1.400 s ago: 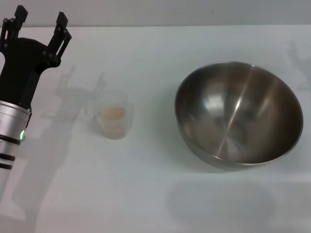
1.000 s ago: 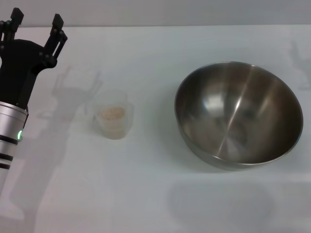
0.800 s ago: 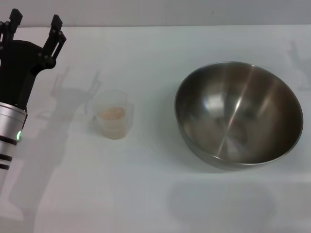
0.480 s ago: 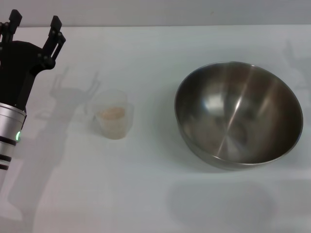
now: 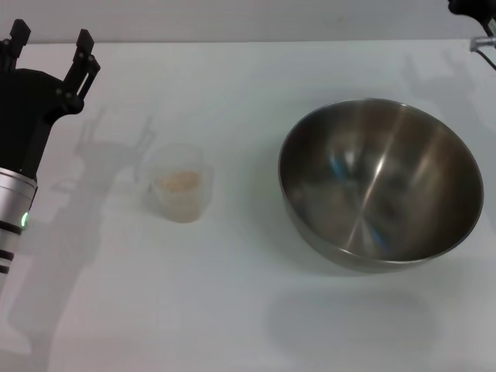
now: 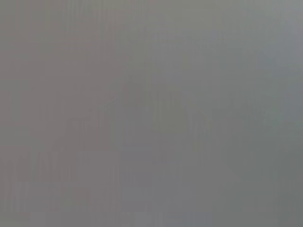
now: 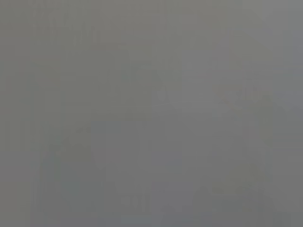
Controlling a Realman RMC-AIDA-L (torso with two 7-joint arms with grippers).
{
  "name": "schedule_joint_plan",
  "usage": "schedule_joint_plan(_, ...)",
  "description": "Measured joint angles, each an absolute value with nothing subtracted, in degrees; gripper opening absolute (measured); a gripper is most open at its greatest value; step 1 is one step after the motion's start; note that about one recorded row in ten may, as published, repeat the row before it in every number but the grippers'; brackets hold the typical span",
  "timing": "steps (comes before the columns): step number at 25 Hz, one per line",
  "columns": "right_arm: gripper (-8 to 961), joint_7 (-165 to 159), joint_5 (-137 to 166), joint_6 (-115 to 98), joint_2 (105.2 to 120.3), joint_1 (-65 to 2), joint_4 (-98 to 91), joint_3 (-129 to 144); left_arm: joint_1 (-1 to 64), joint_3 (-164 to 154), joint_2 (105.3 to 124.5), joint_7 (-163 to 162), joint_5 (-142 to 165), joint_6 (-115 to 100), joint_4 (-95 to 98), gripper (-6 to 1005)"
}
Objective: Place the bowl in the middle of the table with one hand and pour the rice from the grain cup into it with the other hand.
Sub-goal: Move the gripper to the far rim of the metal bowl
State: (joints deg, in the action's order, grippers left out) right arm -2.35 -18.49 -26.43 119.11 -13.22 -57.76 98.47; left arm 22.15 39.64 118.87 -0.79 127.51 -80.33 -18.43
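The steel bowl [image 5: 380, 182] stands empty on the right half of the white table [image 5: 232, 302]. The clear grain cup [image 5: 180, 186] stands upright left of the middle, with a small heap of rice [image 5: 180, 180] in it. My left gripper [image 5: 50, 39] is open and empty at the far left, away from the cup and beyond it. A black part of my right arm [image 5: 467, 6] shows at the far right corner, beyond the bowl; its fingers do not show. Both wrist views show only flat grey.
The far table edge runs along the top of the head view. Arm shadows fall on the table left of the cup and beyond the bowl.
My left gripper has drifted a little left and farther from the cup, staying open. Part of my right arm has come into view at the far right corner. Cup and bowl have not moved.
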Motion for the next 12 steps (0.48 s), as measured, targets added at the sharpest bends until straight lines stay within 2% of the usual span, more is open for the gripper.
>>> schedule_joint_plan(1,705,-2.45,-18.49,-16.12,119.15,-10.46,-67.09,98.48,22.14,39.64,118.86,-0.79,127.5,-80.34,-18.21,808)
schedule_joint_plan(4,704,-2.42,-18.47,-4.98,119.2,-8.46,-75.49,98.02,22.14,39.67,118.85,-0.79,127.52,-80.36,-17.94,806)
schedule_joint_plan(6,704,-2.13,-18.51,14.53,119.21,-7.24,-87.71,95.98,22.15,39.71,118.84,-0.79,127.5,-80.6,-17.92,805)
schedule_joint_plan(7,704,-2.13,-18.51,14.53,119.21,-7.24,-87.71,95.98,22.15,39.71,118.84,-0.79,127.5,-80.6,-17.92,804)
schedule_joint_plan(11,704,-1.24,-19.17,45.19,118.89,-10.04,-101.33,90.17,22.15,39.79,118.82,-0.79,127.52,-80.93,-17.93,802)
schedule_joint_plan(12,704,-1.24,-19.17,45.19,118.89,-10.04,-101.33,90.17,22.15,39.8,118.82,-0.79,127.51,-80.99,-17.91,801)
